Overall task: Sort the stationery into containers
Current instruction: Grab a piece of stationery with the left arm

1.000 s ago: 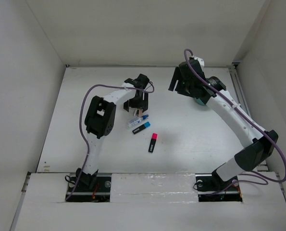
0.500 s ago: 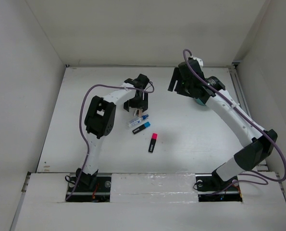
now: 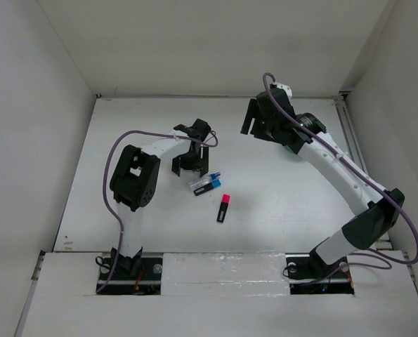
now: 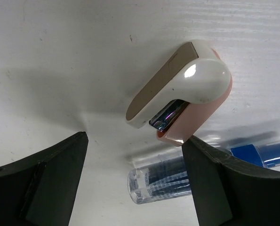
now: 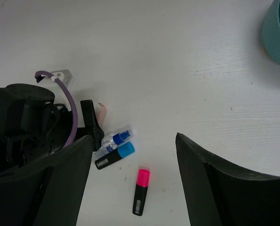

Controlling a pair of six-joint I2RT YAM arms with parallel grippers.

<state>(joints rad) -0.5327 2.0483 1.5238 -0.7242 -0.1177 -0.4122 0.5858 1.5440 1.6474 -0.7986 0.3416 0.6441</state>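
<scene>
The white-and-tan block is framed just ahead of the released left pincer. Its long axis is slanted across the gap.

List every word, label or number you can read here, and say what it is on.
No text can be read anywhere.
Pink-capped highlighter: pale label on the barrel, too small to read.
Clear tube: dark marks, too blurred to read.

The tube crowds the white block under the left hand; the pink-capped highlighter lies apart.
</scene>
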